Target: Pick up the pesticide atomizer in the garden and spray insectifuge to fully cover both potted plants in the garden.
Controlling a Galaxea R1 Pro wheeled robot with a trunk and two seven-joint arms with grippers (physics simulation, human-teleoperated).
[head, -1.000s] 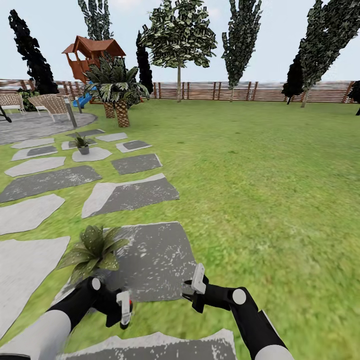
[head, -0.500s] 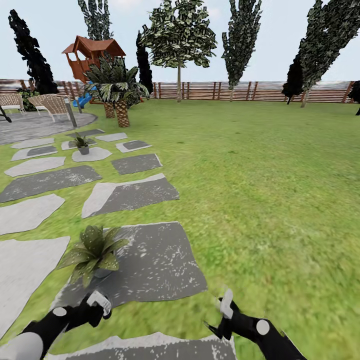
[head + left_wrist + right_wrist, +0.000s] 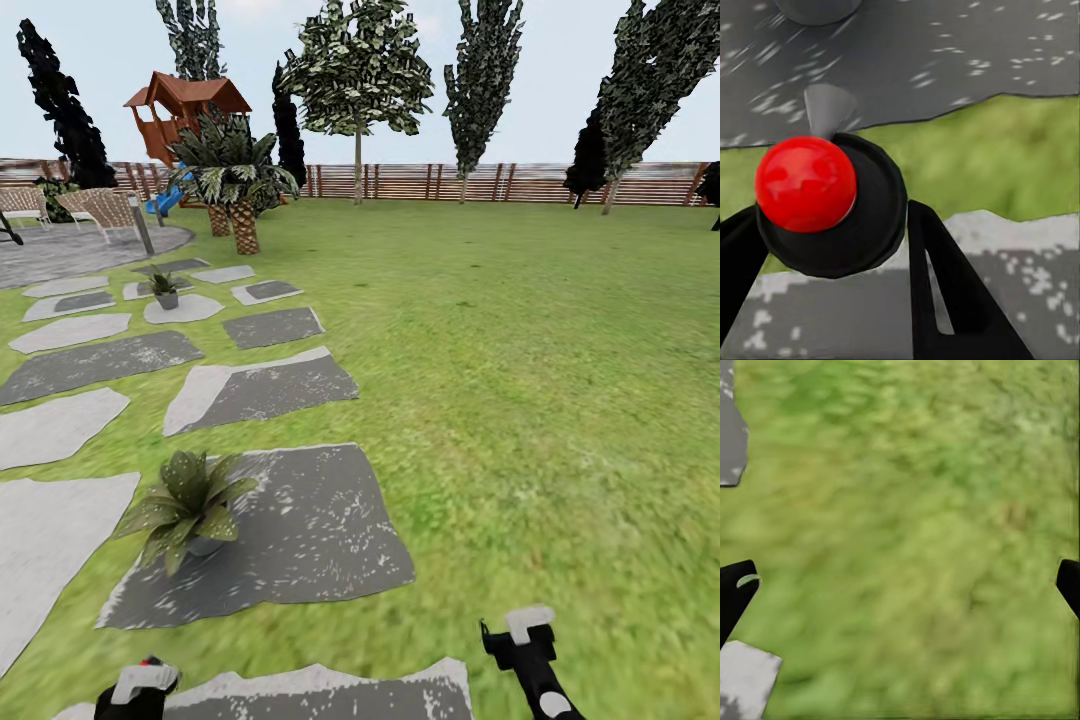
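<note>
Pesticide atomizer (image 3: 825, 202), seemingly small, light and rigid, clamped about its dark body by left gripper (image 3: 832, 247); right gripper (image 3: 900, 585) spread wide, empty.

Near potted plant (image 3: 187, 505) stands alone on dark stepping stone (image 3: 310, 530), open all around; open lawn (image 3: 540, 400) to right, nothing blocking.
</note>
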